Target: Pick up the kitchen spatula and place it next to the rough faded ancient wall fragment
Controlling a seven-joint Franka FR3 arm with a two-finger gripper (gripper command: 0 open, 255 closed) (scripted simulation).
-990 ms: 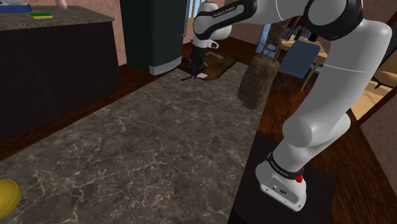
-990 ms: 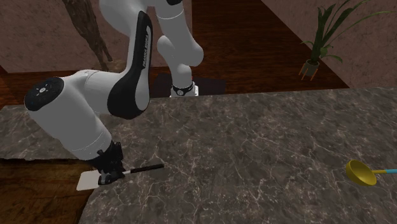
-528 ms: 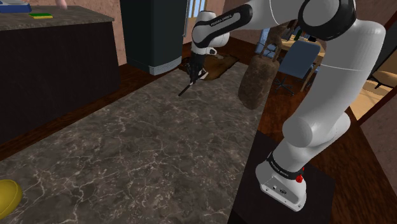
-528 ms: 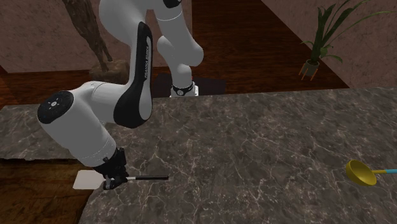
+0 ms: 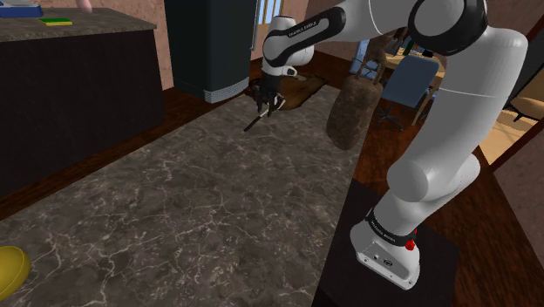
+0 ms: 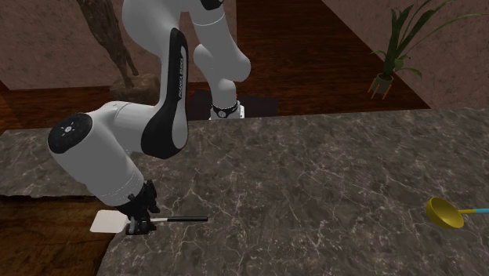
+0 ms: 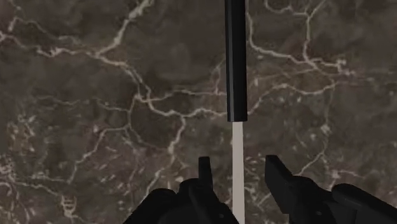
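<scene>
The spatula lies level at the marble counter's (image 6: pixel 313 180) corner, its black handle (image 6: pixel 185 219) over the stone and its white blade (image 6: pixel 106 222) over the wall fragment. My gripper (image 6: pixel 139 227) hangs right over its pale shaft (image 7: pixel 238 159). Along the gripper, the two fingers stand apart on either side of the shaft without touching it, and the black handle (image 7: pixel 235 63) runs on ahead. From the shoulder, the gripper (image 5: pixel 268 105) is at the counter's far end with the handle (image 5: pixel 253 122) poking out below. A rough brown slab (image 5: pixel 353 113), the wall fragment, lies flat at the counter's far end, under the blade.
A yellow ladle (image 6: pixel 443 212) lies at the counter's other end, also seen as a yellow bowl (image 5: pixel 9 270). A dark counter (image 5: pixel 78 70) and a black appliance (image 5: pixel 209 44) stand beyond a strip of wooden floor. The robot's stand (image 5: pixel 392 270) adjoins the counter. A potted plant (image 6: pixel 396 47) stands far off.
Over the second the arm shifted slightly and brought the spatula down level onto the counter. The fingers, shut on the shaft before, have now parted from it.
</scene>
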